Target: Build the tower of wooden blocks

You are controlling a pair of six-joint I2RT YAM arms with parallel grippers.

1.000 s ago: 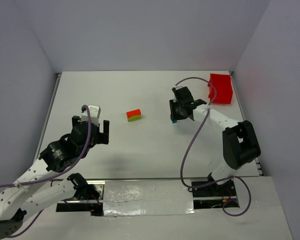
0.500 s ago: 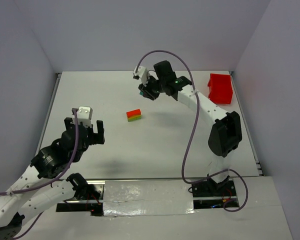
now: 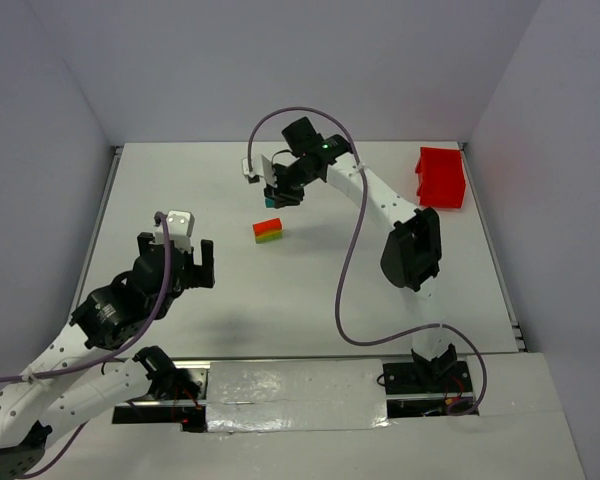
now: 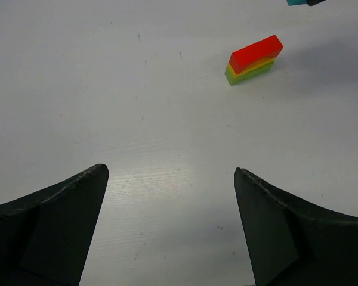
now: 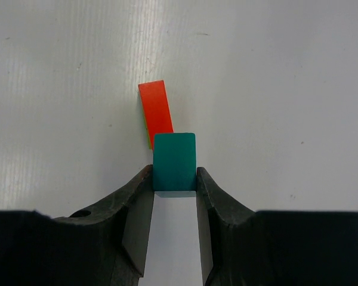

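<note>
The wood block tower [image 3: 268, 231] is a small stack on the white table: a red piece [image 4: 256, 52] lies on a yellow-green bar [image 4: 249, 73]. My right gripper [image 5: 174, 179] is shut on a teal block [image 5: 174, 162] and hangs above the table just behind the stack, whose red piece [image 5: 156, 112] shows past the block. In the top view that gripper [image 3: 276, 192] hovers a little up and right of the stack. The left gripper [image 4: 170, 179] stands open and empty well short of the stack, at the left of the table [image 3: 185, 262].
A red plastic bin [image 3: 441, 178] stands at the far right edge of the table [image 3: 320, 290]. The right arm stretches across the table's back half, with its purple cable looping above it. White walls close in the table on three sides.
The right arm has swung left from near the red bin, carrying the teal block to just behind the stack. The left arm shifted slightly, its gripper still open.
</note>
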